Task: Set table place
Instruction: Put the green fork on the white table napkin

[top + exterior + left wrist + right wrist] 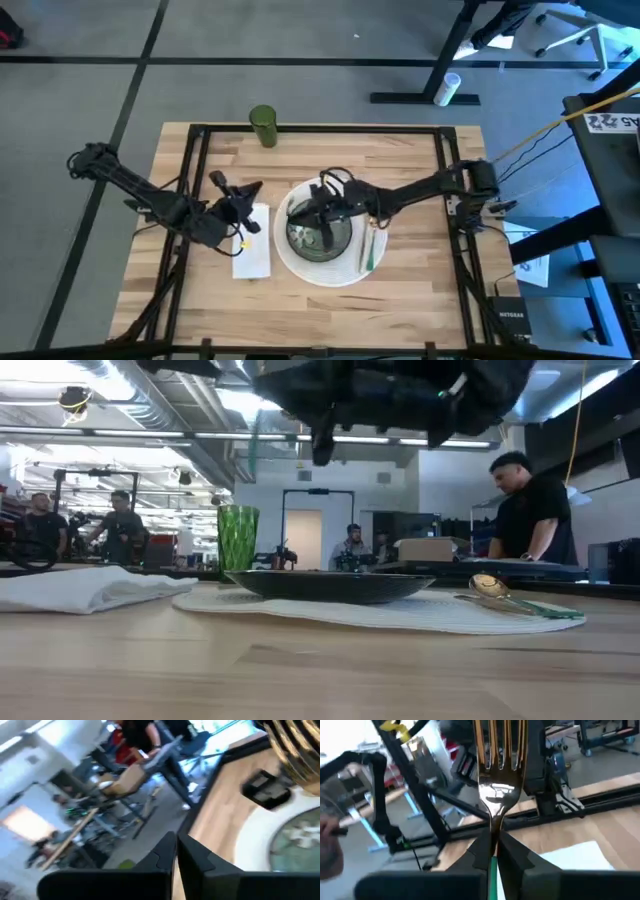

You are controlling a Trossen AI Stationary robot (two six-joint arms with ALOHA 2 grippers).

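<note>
A gold fork (497, 775) with a green handle is held in my right gripper (494, 851), which hovers over the dark bowl (320, 238). The bowl rests on a round white mat (345, 270) at the middle of the table (420, 300). A spoon (370, 250) with a green handle lies on the mat's right part. A folded white napkin (254, 252) lies left of the mat. Above the napkin's far end, my left gripper (243, 195) is shut with nothing in it; its fingers (165, 857) meet in the left wrist view. My right gripper pinches the fork between its two fingers where the gold neck meets the green handle (494, 840). The fingers lie along the fork and come level from the table's right side. The tines stick out past the fingertips, and the fork is lifted clear above the bowl.
A green ribbed cup (263, 125) stands at the table's far edge, left of centre. Black rails (195, 170) run along the table's sides. People and desks show in the room beyond the far edge. Bare wood lies near the front edge (330, 320).
</note>
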